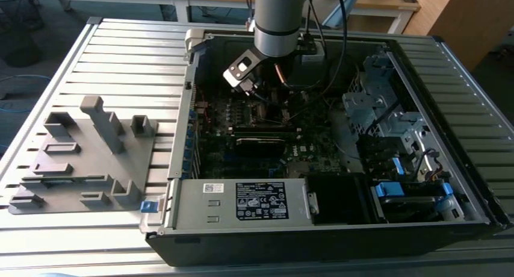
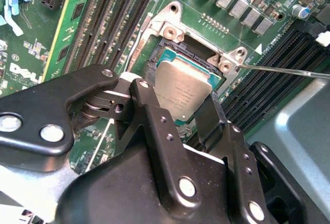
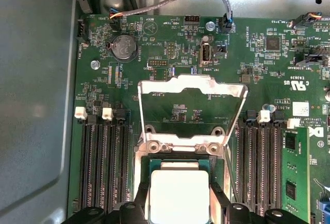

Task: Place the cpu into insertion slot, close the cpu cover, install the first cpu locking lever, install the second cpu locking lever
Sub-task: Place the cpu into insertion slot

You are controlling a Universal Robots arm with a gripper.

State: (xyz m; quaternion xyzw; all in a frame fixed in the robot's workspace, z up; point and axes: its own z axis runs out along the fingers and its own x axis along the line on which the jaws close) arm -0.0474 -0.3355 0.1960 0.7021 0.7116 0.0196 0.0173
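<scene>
Being pinched at two opposite edges by the narrowed black metal gripper (image 2: 178, 100), the small flat silver-grey cpu (image 2: 181, 91) is held square to the silver-rimmed square insertion slot (image 2: 180, 46) directly beneath it. The thin silvery cpu cover (image 3: 192, 83) is stood open, leaving the socket reachable.

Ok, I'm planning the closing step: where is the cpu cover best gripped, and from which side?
Take the cpu cover by its free cross-bar, opposite the hinge screws. It is swung open away from the insertion slot, a thin windowed frame, so probably pinch that bar across its thickness, approaching over the free end; the hinge end is pinned beside the slot.
</scene>
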